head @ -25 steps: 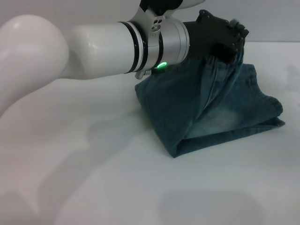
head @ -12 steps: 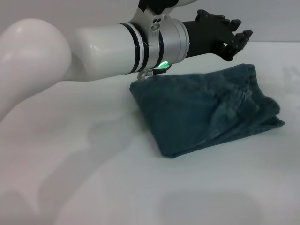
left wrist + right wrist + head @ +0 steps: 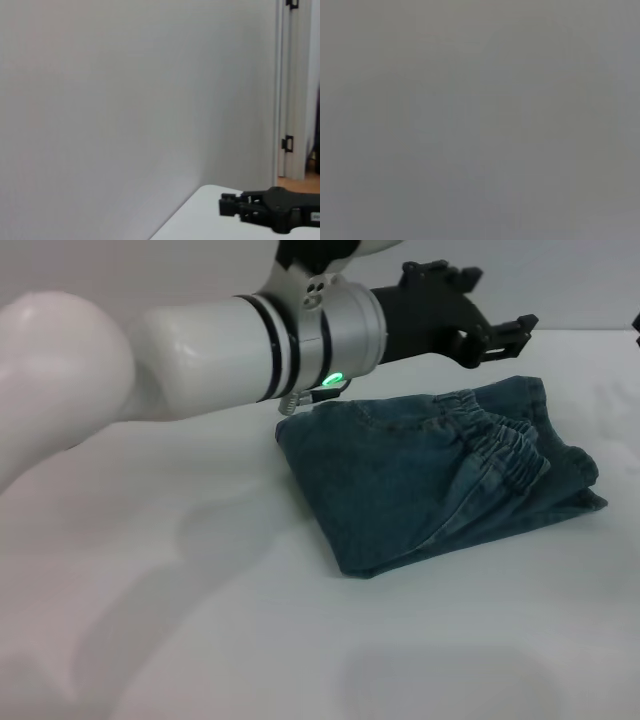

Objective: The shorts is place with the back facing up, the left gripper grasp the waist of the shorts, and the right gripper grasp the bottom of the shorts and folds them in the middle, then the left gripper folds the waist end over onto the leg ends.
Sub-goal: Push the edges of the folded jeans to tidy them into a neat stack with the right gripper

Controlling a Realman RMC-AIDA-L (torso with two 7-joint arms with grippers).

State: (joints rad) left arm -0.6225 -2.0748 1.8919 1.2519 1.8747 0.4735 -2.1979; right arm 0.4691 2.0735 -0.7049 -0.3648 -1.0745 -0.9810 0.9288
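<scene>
The shorts [image 3: 420, 480] lie folded in a flat bundle on the white table [image 3: 200, 640] at centre right of the head view. The puckered waist of the shorts [image 3: 500, 445] rests on top, toward the right end. The bottom of the shorts sticks out past the waist at the right end. My left gripper [image 3: 497, 302] hovers just above the far edge of the bundle, open and holding nothing. The left wrist view shows my right gripper [image 3: 272, 210], a small black claw low over the table's far end. The right wrist view is plain grey.
My thick white left arm [image 3: 200, 360] reaches across the table from the left at the back. A grey wall [image 3: 125, 100] stands behind the table, with a door frame [image 3: 285, 90] beside it.
My left gripper has let go of the waist and opened. The waist end has dropped flat onto the folded shorts.
</scene>
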